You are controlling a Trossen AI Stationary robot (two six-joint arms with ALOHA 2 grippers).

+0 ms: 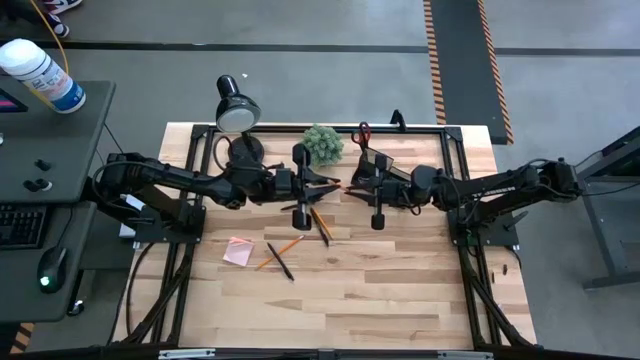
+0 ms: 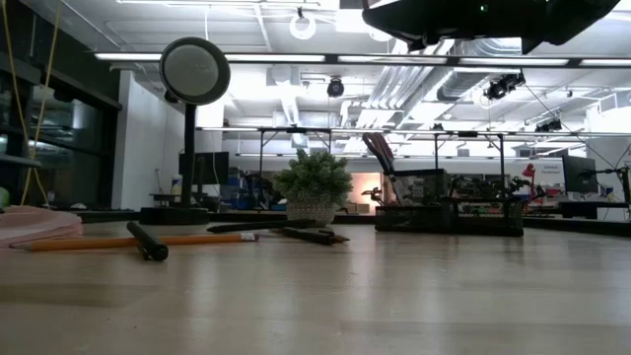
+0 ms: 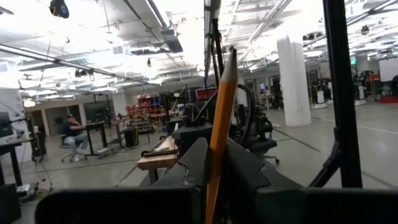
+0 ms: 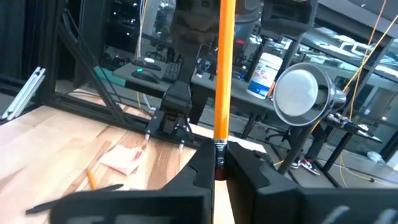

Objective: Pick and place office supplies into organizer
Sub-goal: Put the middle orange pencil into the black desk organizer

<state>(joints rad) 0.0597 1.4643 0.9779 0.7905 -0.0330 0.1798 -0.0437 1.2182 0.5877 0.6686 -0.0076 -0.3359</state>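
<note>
Mid-air handover, by the look: your left gripper [image 3: 214,186] and right gripper [image 4: 217,171] both pinch one orange pencil [image 1: 340,187] above the counter [image 1: 400,290], just short of the organizer [image 1: 385,165].

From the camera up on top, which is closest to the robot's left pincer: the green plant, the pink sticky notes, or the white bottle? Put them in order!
Measured from the left pincer in the high view:
1. The green plant, just behind the pincer, toward the table's back edge.
2. The pink sticky notes, on the table toward the front and the left arm's side.
3. The white bottle, off the table, on the side desk at far left.
</note>
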